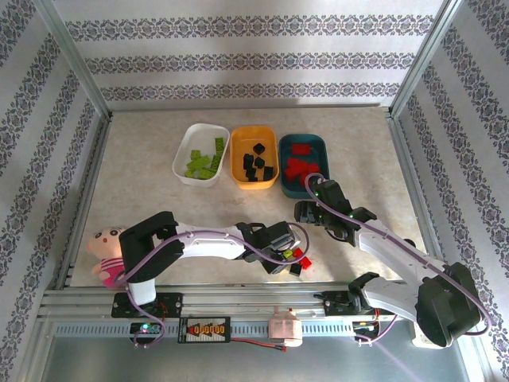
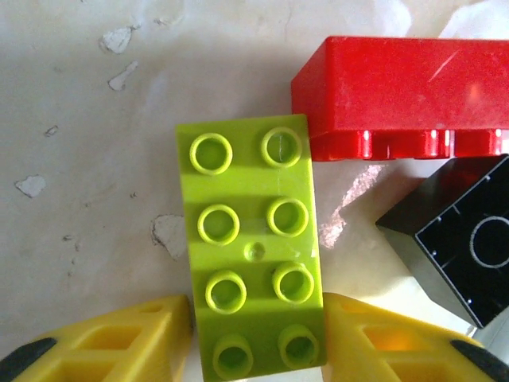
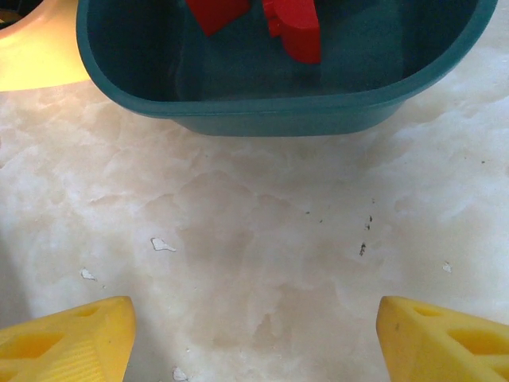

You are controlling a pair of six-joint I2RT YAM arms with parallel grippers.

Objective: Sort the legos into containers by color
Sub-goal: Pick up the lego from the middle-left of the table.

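Nearly sorted: well short of the teal tray (image 1: 281, 171), the left gripper (image 2: 256, 326) is closing on a lime brick (image 2: 250, 239); a red brick (image 2: 406, 87) and a black brick (image 2: 461, 239) wait beside it. The right gripper (image 3: 254, 334) gapes empty just before that tray.

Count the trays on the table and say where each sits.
3, side by side at the far end: white tray left, orange-yellow tray middle, dark teal tray right. None looks hidden.

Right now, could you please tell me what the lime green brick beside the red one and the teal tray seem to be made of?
Lime green brick: hard moulded plastic, glossy, given highlights on its studs. Teal tray: probably plastic too, its wall smooth with a soft sheen.
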